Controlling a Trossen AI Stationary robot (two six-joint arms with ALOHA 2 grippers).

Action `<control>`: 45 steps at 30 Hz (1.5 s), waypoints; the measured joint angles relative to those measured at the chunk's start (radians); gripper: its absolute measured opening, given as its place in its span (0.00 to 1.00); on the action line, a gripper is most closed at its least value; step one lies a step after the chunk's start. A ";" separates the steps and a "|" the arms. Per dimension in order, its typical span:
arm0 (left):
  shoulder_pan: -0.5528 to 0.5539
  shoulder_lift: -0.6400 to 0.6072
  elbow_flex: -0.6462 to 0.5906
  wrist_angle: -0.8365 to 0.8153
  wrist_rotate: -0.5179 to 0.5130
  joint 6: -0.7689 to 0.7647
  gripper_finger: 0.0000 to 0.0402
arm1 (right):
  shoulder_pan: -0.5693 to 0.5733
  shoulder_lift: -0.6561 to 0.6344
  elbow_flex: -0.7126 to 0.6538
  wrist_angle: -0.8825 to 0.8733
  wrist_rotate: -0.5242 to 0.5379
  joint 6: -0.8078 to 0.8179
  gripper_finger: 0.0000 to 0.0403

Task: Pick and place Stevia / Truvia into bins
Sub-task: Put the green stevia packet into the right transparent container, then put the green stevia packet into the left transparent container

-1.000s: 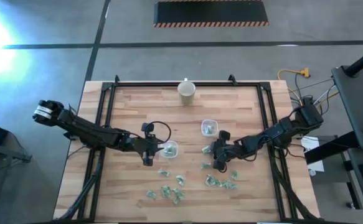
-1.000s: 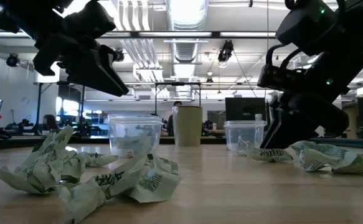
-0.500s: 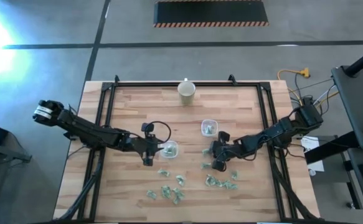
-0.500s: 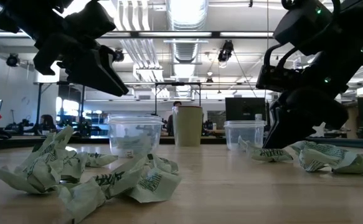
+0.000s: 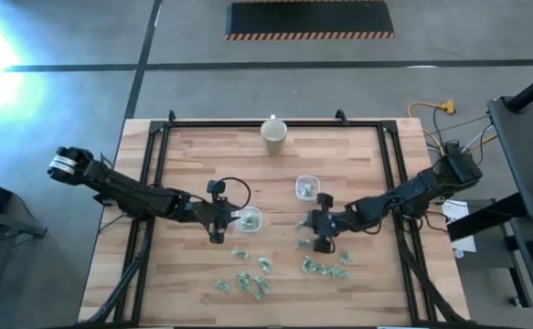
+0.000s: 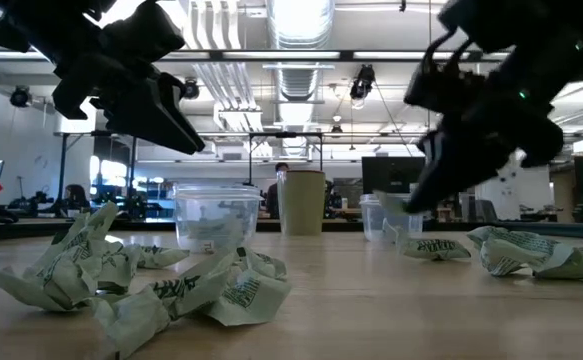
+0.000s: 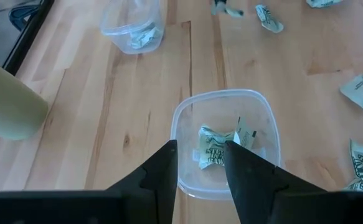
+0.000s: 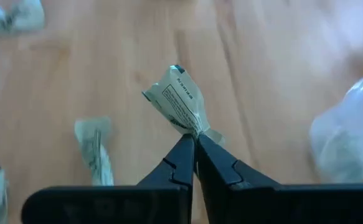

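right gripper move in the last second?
Yes. The right gripper, shut on a packet, has lifted off the table and shifted slightly away from the near clear bin.

Hard white glare floods the floor (image 5: pixel 1 55) past the table's (image 5: pixel 193 155) far left corner, while the tabletop itself is evenly lit with faint shadows. Bright ceiling lights (image 6: pixel 296 20) silhouette both arms in the low view. The right wrist view is smeared with blur, its clear bin (image 8: pixel 346 134) a pale haze.

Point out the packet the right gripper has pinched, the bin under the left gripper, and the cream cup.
packet (image 8: pixel 182 102), right wrist view, middle of the crumpled paper.
bin (image 7: pixel 184 115), left wrist view, clear rim.
cream cup (image 5: pixel 274 134), high view, its rim.
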 joint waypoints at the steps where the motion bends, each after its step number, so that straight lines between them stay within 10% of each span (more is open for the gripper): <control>1: 0.000 -0.003 0.000 -0.005 0.000 0.000 0.28 | -0.001 -0.013 0.004 -0.001 0.004 -0.018 0.02; 13: -0.001 -0.036 -0.007 -0.007 0.000 -0.001 0.28 | -0.052 -0.105 0.064 -0.113 0.471 -0.128 0.02; 31: -0.001 -0.036 -0.010 -0.006 0.000 -0.002 0.28 | -0.152 -0.087 0.060 -0.237 0.454 0.034 0.03; 45: -0.001 -0.036 -0.011 -0.006 0.000 -0.003 0.28 | -0.151 -0.088 0.060 -0.256 0.435 0.035 0.30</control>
